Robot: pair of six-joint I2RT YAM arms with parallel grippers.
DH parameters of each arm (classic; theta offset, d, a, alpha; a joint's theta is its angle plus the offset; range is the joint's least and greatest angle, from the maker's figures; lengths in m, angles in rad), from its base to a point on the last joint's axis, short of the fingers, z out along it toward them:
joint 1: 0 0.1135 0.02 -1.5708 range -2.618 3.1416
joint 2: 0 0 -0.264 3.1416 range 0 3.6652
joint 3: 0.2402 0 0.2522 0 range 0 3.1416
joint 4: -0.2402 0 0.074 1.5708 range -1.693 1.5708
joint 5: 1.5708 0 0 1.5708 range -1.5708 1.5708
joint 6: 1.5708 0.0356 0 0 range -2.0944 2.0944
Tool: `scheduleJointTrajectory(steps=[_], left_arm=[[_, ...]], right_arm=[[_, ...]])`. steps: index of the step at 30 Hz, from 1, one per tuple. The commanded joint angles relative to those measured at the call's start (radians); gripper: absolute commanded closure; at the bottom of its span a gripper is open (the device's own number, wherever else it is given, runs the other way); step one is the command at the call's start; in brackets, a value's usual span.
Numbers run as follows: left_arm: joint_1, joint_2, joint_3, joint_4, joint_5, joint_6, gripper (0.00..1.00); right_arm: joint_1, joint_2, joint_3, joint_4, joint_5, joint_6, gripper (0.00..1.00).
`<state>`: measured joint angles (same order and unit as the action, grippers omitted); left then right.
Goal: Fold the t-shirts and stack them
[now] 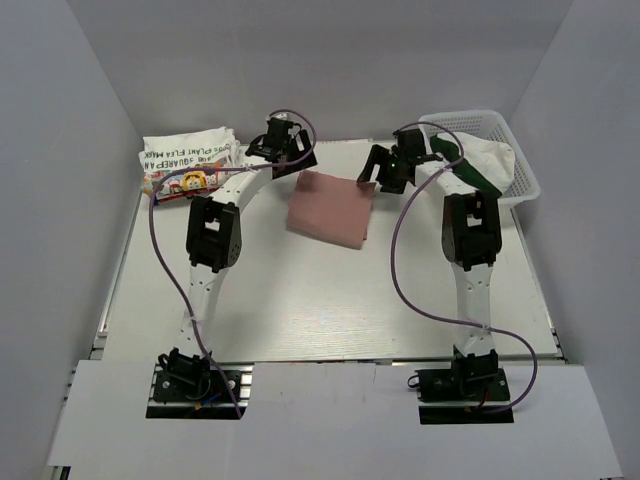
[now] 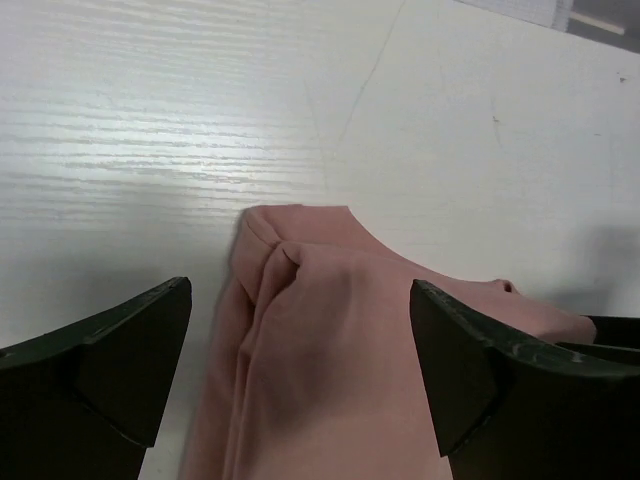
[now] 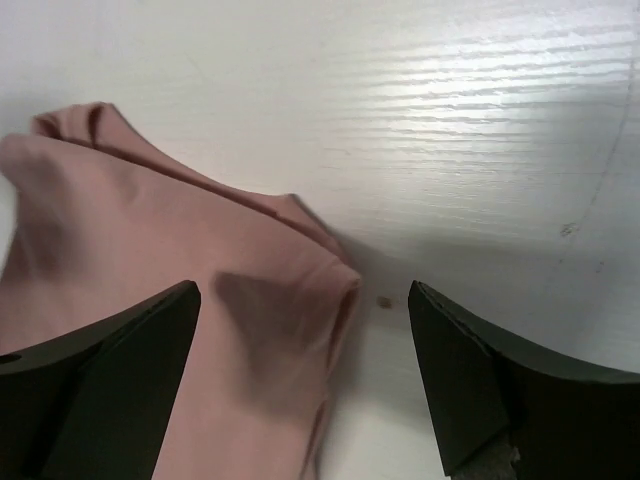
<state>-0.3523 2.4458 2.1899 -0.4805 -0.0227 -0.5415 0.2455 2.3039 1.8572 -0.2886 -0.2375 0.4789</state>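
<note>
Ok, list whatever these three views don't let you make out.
- Pink shirt: any print is hidden inside its folds, in all views.
- White shirt: the lettering is only partly readable in the top view, and the left arm covers one corner.
- Basket: the cloth inside is partly hidden behind the right arm in the top view.
- Both wrist views: the bottom edge cuts off the pink shirt's near part.

Folded shirt [image 1: 330, 208] centre — second shirt [image 1: 185, 158] far-left, basket [image 1: 520, 160] far-right.

Folded pink shirt [image 2: 330, 350] on white table [image 2: 150, 130], gripper [image 2: 300, 365] fingers spread (empty)
</note>
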Motion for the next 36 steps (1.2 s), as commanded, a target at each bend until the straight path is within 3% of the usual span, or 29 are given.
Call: scheduleJointTrajectory(steps=[1,5,11,16,24,28,32,36], left_arm=[[0.006,-0.094,0.043,-0.018,-0.019,0.049,0.0],[-0.019,-0.281,-0.198,0.1,-0.019,0.049,0.0],[-0.039,-0.455,-0.421,0.155,0.056,0.046,0.0],[-0.06,-0.488,-0.617,0.245,0.282,0.037,0.0],[-0.06,-0.423,-0.902,0.296,0.406,0.0,0.0],[-0.036,-0.41,-0.987,0.257,0.38,-0.009,0.0],[-0.056,-0.508,-1.09,0.23,0.265,-0.009,0.0],[-0.068,-0.609,-1.266,0.244,0.31,-0.02,0.0]], right_arm=[[0.011,-0.075,0.083,-0.042,-0.048,-0.075,0.1],[0.026,-0.282,-0.183,0.071,-0.042,-0.088,0.1],[0.064,-0.447,-0.398,0.176,-0.045,-0.082,0.1],[0.089,-0.44,-0.527,0.276,-0.212,-0.014,0.1],[0.112,-0.365,-0.759,0.508,-0.338,0.087,0.1],[0.124,-0.327,-0.8,0.471,-0.307,0.069,0.1],[0.14,-0.354,-0.883,0.459,-0.225,0.063,0.1],[0.187,-0.434,-1.006,0.445,-0.143,0.063,0.1]])
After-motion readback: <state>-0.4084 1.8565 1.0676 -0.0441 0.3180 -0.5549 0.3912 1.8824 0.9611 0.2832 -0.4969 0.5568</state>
